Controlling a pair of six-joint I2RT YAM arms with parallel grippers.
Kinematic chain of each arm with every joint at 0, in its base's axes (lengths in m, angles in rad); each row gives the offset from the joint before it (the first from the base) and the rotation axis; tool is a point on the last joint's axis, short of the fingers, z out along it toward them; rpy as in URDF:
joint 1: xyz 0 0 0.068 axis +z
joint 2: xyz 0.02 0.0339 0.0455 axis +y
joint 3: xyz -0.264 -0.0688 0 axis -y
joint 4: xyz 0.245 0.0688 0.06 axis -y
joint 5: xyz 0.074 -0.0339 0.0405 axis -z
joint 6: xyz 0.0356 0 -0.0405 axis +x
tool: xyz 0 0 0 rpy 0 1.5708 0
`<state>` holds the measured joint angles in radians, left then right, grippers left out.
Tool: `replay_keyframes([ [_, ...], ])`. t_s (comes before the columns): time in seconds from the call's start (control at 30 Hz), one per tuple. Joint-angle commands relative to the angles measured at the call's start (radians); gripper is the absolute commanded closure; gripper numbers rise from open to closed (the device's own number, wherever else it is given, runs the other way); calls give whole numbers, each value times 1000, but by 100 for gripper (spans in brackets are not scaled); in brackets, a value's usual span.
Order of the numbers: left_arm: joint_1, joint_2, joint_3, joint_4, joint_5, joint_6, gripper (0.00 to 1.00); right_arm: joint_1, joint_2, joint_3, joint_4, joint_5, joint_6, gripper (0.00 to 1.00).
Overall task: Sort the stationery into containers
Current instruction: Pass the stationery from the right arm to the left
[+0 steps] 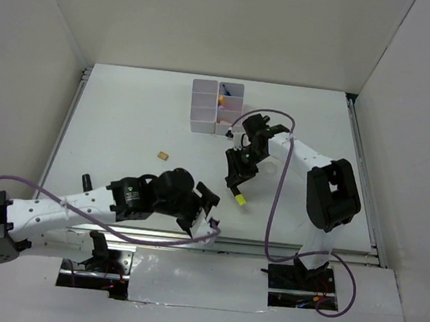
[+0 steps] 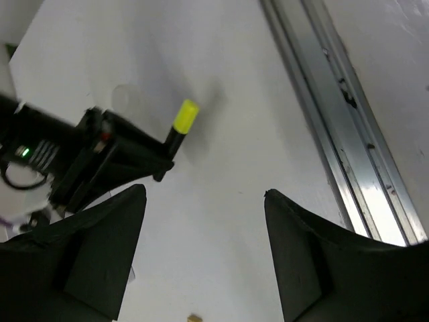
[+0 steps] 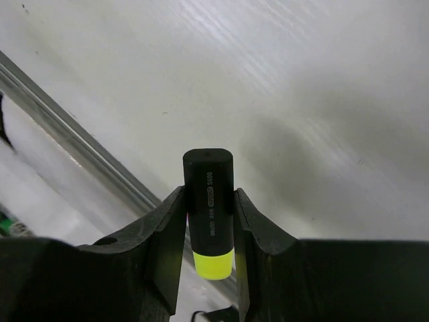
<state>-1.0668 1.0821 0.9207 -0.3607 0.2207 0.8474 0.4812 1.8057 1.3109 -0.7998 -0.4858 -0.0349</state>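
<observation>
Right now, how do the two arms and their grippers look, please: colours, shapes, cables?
Both arms have white links and black joint housings. The left arm and the right arm each carry a looping purple cable. The left gripper and the right gripper are black, with broad, tapering matte fingers.

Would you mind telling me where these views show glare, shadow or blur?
Right wrist: highlighter sharp, its print legible, streaky sheen on the table. Left wrist: own fingers dark and soft, rail glinting. Top external: even light, faint shadows.
</observation>
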Motion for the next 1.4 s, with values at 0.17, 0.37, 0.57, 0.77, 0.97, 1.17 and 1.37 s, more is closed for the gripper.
replay_keyframes([
  [0.17,-101,183,-5,123,-135,317,23,-13,43,44,-107,-19,259,100],
  [0.37,-105,315,4,233,-216,337,25,-1,8,21,-79,39,386,100],
  [0.57,-107,415,32,299,-215,341,25,-19,29,17,-76,-17,414,100],
  [0.77,-105,478,50,342,-216,367,25,-23,41,31,-84,-54,420,100],
  [0.97,-99,524,75,351,-215,377,40,-20,24,19,-79,-79,420,100],
  [1.17,-101,533,75,350,-249,371,73,-24,12,4,-73,-100,406,100],
  [1.37,-108,438,92,260,-230,314,100,-73,-9,7,-64,-180,359,18],
])
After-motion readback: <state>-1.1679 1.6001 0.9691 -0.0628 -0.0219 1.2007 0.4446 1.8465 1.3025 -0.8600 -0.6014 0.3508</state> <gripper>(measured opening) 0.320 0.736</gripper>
